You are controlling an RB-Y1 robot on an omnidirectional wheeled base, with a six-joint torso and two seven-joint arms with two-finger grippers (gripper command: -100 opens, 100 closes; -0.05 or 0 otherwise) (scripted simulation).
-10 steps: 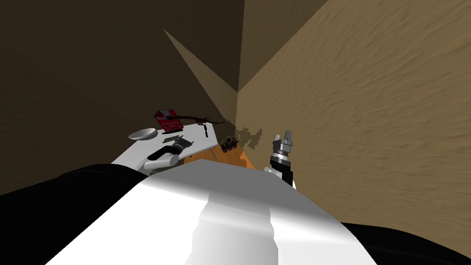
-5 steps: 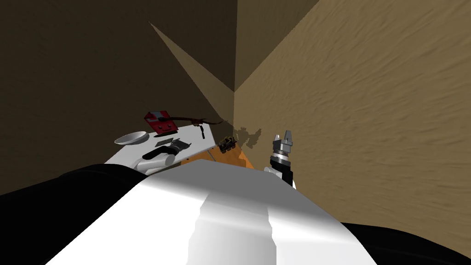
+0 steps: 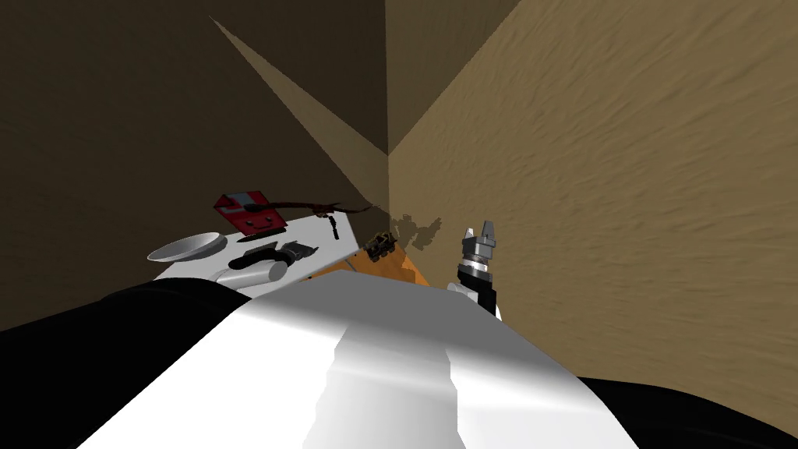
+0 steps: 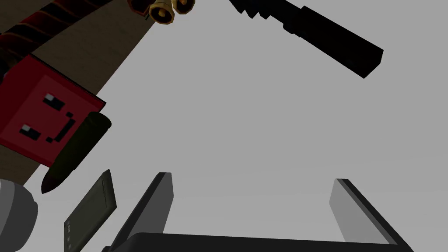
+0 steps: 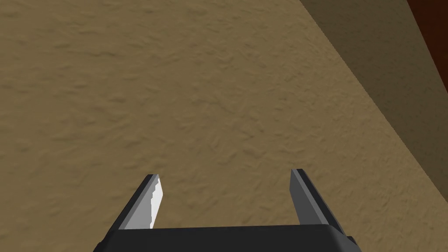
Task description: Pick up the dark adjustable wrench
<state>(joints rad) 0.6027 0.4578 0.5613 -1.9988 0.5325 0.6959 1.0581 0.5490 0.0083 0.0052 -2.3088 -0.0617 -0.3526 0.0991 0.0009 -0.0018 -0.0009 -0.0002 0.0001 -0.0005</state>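
Up close, L wrist cam shows wrench [image 4: 332, 41] as blocky black bar w/ toothed head on grey worktop [image 4: 245, 122], beyond spread L jaws. Head cam: R jaws spread by rough tan wall [image 3: 623, 195].

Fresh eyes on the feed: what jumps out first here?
The red box with a pixel face, at the grey table's edge beside the open left gripper. Next, the dark wrench, lying ahead of that gripper, untouched. The right gripper hangs open by the tan wall.
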